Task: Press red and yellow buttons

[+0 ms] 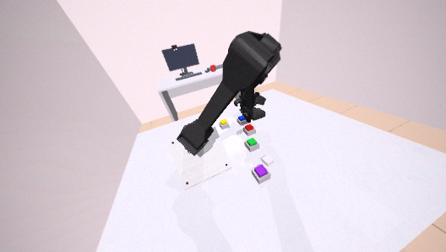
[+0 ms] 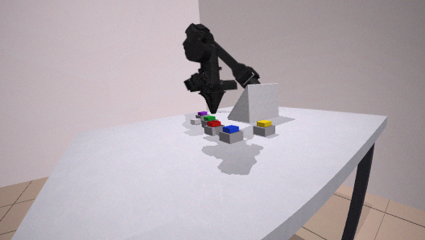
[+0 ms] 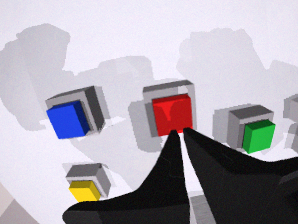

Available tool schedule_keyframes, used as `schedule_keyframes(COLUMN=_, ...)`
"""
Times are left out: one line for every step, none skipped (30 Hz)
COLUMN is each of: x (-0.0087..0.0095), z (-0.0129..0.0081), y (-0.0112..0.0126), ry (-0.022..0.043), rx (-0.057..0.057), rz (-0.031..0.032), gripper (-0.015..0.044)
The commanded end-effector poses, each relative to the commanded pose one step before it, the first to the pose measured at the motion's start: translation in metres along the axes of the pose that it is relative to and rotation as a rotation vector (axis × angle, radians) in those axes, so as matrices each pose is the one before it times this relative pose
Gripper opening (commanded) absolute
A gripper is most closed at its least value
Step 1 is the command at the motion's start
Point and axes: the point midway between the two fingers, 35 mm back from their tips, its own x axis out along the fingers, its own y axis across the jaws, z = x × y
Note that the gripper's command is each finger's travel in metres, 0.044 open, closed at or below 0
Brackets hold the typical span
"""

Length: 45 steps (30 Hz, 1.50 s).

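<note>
The red button [image 1: 249,127] [image 2: 213,123] [image 3: 171,115] stands raised on its grey base, between the blue and green buttons. The yellow button [image 1: 224,122] [image 2: 264,123] [image 3: 84,191] stands raised on its own base, apart from that row; in the wrist view it is at the lower left, just above the dark finger. My gripper [image 2: 213,112] [image 3: 180,133] is shut, with nothing between its fingertips. It points down over the red button, with a small gap visible below the tips in the exterior view. In the wrist view the tips overlap the red cap's lower edge.
A blue button [image 1: 242,118] [image 2: 231,129] [image 3: 67,120] and a green button [image 1: 252,142] [image 2: 209,118] [image 3: 259,136] flank the red one. A purple button [image 1: 261,170] [image 2: 202,113] and a small white block [image 1: 267,160] [image 2: 195,122] lie beyond green. A pale wedge [image 2: 263,102] stands behind yellow.
</note>
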Motion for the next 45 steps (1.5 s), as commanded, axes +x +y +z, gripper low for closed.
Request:
schedule_keyframes(x=0.00226, z=0.00058, y=-0.00013, ry=-0.00328, rx=-0.0028, rz=-0.00205, gripper=0.0020)
schedule_keyframes(x=0.00161, z=0.00007, y=0.00003, ry=-0.00003, rx=0.0000, rz=0.00003, gripper=0.0020)
schedule_keyframes(x=0.00162, z=0.00006, y=0.00002, ry=-0.00002, rx=0.0000, rz=0.00001, gripper=0.0020)
schedule_keyframes(x=0.00161, z=0.00005, y=0.00002, ry=-0.00002, rx=0.0000, rz=0.00000, gripper=0.0020)
schedule_keyframes(x=0.00161, z=0.00004, y=0.00001, ry=-0.00002, rx=0.0000, rz=-0.00001, gripper=0.0020)
schedule_keyframes(x=0.00161, z=0.00003, y=0.00001, ry=-0.00002, rx=0.0000, rz=-0.00002, gripper=0.0020)
schedule_keyframes(x=0.00160, z=0.00002, y=0.00000, ry=-0.00002, rx=0.0000, rz=-0.00003, gripper=0.0020)
schedule_keyframes(x=0.00160, z=0.00002, y=0.00000, ry=-0.00001, rx=0.0000, rz=-0.00005, gripper=0.0020)
schedule_keyframes(x=0.00160, z=0.00001, y=-0.00001, ry=-0.00001, rx=0.0000, rz=-0.00006, gripper=0.0020)
schedule_keyframes(x=0.00160, z=0.00000, y=-0.00002, ry=-0.00001, rx=0.0000, rz=-0.00007, gripper=0.0020)
schedule_keyframes(x=0.00159, z=-0.00001, y=-0.00002, ry=-0.00001, rx=0.0000, rz=-0.00008, gripper=0.0020)
schedule_keyframes(x=0.00159, z=-0.00002, y=-0.00003, ry=0.00000, rx=0.0000, rz=-0.00009, gripper=0.0020)
schedule_keyframes(x=0.00159, z=-0.00003, y=-0.00003, ry=0.00000, rx=0.0000, rz=-0.00010, gripper=0.0020)
schedule_keyframes(x=0.00158, z=-0.00003, y=-0.00004, ry=0.00000, rx=0.0000, rz=-0.00012, gripper=0.0020)
schedule_keyframes(x=0.00158, z=-0.00004, y=-0.00004, ry=0.00000, rx=0.0000, rz=-0.00013, gripper=0.0020)
schedule_keyframes(x=0.00158, z=-0.00005, y=-0.00005, ry=0.00001, rx=0.0000, rz=-0.00014, gripper=0.0020)
schedule_keyframes(x=0.00157, z=-0.00006, y=-0.00005, ry=0.00001, rx=0.0000, rz=-0.00015, gripper=0.0020)
schedule_keyframes(x=0.00157, z=-0.00007, y=-0.00006, ry=0.00001, rx=0.0000, rz=-0.00016, gripper=0.0020)
schedule_keyframes(x=0.00156, z=-0.00008, y=-0.00006, ry=0.00002, rx=0.0000, rz=-0.00017, gripper=0.0020)
schedule_keyframes(x=0.00125, z=-0.00007, y=-0.00005, ry=0.00001, rx=0.0000, rz=-0.00015, gripper=0.0020)
schedule_keyframes(x=0.00075, z=-0.00004, y=-0.00003, ry=0.00001, rx=0.0000, rz=-0.00009, gripper=0.0020)
schedule_keyframes(x=0.00025, z=-0.00001, y=-0.00001, ry=0.00000, rx=0.0000, rz=-0.00003, gripper=0.0020)
schedule_keyframes(x=0.00000, z=0.00000, y=0.00000, ry=0.00000, rx=0.0000, rz=0.00000, gripper=0.0020)
schedule_keyframes(x=0.00000, z=0.00000, y=0.00000, ry=0.00000, rx=0.0000, rz=0.00000, gripper=0.0020)
schedule_keyframes(x=0.00000, z=0.00000, y=0.00000, ry=0.00000, rx=0.0000, rz=0.00000, gripper=0.0020)
schedule_keyframes(x=0.00000, z=0.00000, y=0.00000, ry=0.00000, rx=0.0000, rz=0.00000, gripper=0.0020)
schedule_keyframes(x=0.00000, z=0.00000, y=0.00000, ry=0.00000, rx=0.0000, rz=0.00000, gripper=0.0020)
schedule_keyframes(x=0.00000, z=0.00000, y=0.00000, ry=0.00000, rx=0.0000, rz=0.00000, gripper=0.0020)
schedule_keyframes(x=0.00000, z=0.00000, y=0.00000, ry=0.00000, rx=0.0000, rz=0.00000, gripper=0.0020)
schedule_keyframes(x=0.00000, z=0.00000, y=0.00000, ry=0.00000, rx=0.0000, rz=0.00000, gripper=0.0020)
schedule_keyframes(x=0.00000, z=0.00000, y=0.00000, ry=0.00000, rx=0.0000, rz=0.00000, gripper=0.0020)
schedule_keyframes(x=0.00000, z=0.00000, y=0.00000, ry=0.00000, rx=0.0000, rz=0.00000, gripper=0.0020)
schedule_keyframes(x=0.00000, z=0.00000, y=0.00000, ry=0.00000, rx=0.0000, rz=0.00000, gripper=0.0020)
schedule_keyframes(x=0.00000, z=0.00000, y=0.00000, ry=0.00000, rx=0.0000, rz=0.00000, gripper=0.0020)
schedule_keyframes(x=0.00000, z=0.00000, y=0.00000, ry=0.00000, rx=0.0000, rz=0.00000, gripper=0.0020)
schedule_keyframes(x=0.00000, z=0.00000, y=0.00000, ry=0.00000, rx=0.0000, rz=0.00000, gripper=0.0020)
schedule_keyframes(x=0.00000, z=0.00000, y=0.00000, ry=0.00000, rx=0.0000, rz=0.00000, gripper=0.0020)
schedule_keyframes(x=0.00000, z=0.00000, y=0.00000, ry=0.00000, rx=0.0000, rz=0.00000, gripper=0.0020)
schedule_keyframes(x=0.00000, z=0.00000, y=0.00000, ry=0.00000, rx=0.0000, rz=0.00000, gripper=0.0020)
schedule_keyframes(x=0.00000, z=0.00000, y=0.00000, ry=0.00000, rx=0.0000, rz=0.00000, gripper=0.0020)
schedule_keyframes(x=-0.00289, z=0.00005, y=0.00041, ry=0.00144, rx=0.0033, rz=0.00290, gripper=0.0020)
schedule_keyframes(x=-0.00782, z=0.00029, y=0.00019, ry=-0.00039, rx=-0.0010, rz=0.00003, gripper=0.0020)
schedule_keyframes(x=-0.01187, z=0.00006, y=0.00003, ry=-0.00051, rx=-0.0014, rz=-0.00046, gripper=0.0020)
schedule_keyframes(x=-0.00800, z=-0.00021, y=-0.00015, ry=-0.00031, rx=-0.0008, rz=-0.00065, gripper=0.0020)
schedule_keyframes(x=-0.00268, z=-0.00012, y=-0.00008, ry=-0.00010, rx=-0.0003, rz=-0.00028, gripper=0.0020)
